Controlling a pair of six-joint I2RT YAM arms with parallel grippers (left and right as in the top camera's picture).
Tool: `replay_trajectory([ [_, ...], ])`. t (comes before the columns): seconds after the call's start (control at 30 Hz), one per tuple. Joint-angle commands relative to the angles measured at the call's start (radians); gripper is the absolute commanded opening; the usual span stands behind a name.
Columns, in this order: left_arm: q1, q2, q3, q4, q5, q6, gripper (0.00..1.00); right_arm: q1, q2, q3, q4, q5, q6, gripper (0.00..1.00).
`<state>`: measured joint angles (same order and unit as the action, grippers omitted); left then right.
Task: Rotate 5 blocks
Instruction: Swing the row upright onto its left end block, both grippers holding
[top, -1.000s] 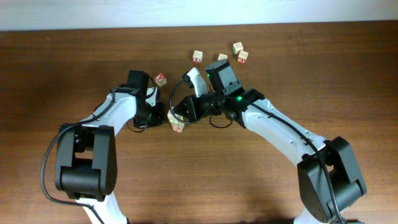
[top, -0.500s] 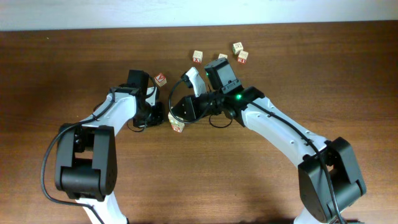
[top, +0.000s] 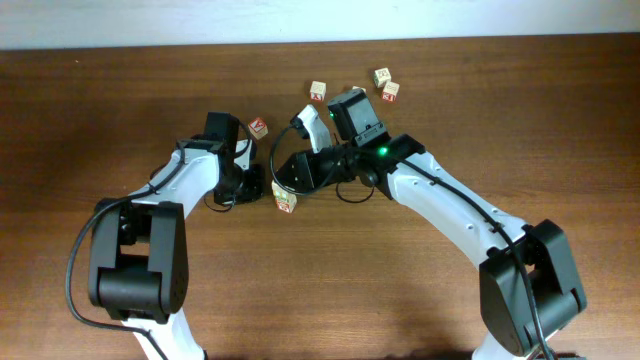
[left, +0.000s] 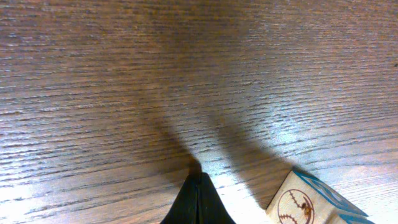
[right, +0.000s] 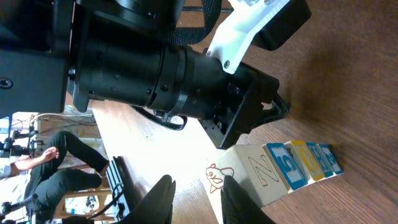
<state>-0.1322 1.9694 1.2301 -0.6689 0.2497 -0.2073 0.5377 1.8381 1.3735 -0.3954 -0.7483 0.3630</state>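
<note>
Four pale lettered blocks lie at the table's far side (top: 318, 91) (top: 382, 76) (top: 390, 92) (top: 258, 127); a fifth (top: 357, 92) shows partly behind the right wrist. A stack of cubes stands between the two grippers. In the right wrist view its top cube (right: 261, 174) shows a red fish and an N, with blue and yellow printed faces beside them. My right gripper (top: 283, 178) (right: 198, 182) stands slightly open just beside it, nothing between the fingers. My left gripper (top: 250, 190) (left: 198, 186) is shut and empty on the wood, beside a blue-bordered baseball cube (left: 311, 202).
The left arm's dark wrist housing (right: 161, 68) fills the upper part of the right wrist view, close to the stack. Both arms reach inward over the brown wooden table (top: 330, 290). The table's far edge meets a pale wall (top: 150, 25).
My right gripper's jaws have parted from shut to slightly open, and its wrist has shifted a little upward. The left arm and the blocks have stayed put.
</note>
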Motion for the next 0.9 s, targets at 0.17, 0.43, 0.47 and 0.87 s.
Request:
replay_trajectory([
  [0.17, 0.004, 0.001, -0.001, -0.002, -0.041, -0.013, 0.00, 0.008, 0.031, 0.018, 0.010, 0.015, -0.006, 0.28],
  [0.43, 0.004, 0.001, -0.001, -0.002, -0.041, -0.013, 0.00, 0.014, 0.031, 0.020, 0.009, -0.014, -0.005, 0.31],
  [0.47, 0.004, 0.001, -0.001, -0.002, -0.041, -0.013, 0.00, 0.014, 0.031, 0.020, 0.010, -0.020, -0.005, 0.32],
  [0.87, 0.004, 0.001, -0.001, -0.002, -0.041, -0.013, 0.00, 0.014, 0.030, 0.069, -0.019, -0.052, -0.006, 0.35],
])
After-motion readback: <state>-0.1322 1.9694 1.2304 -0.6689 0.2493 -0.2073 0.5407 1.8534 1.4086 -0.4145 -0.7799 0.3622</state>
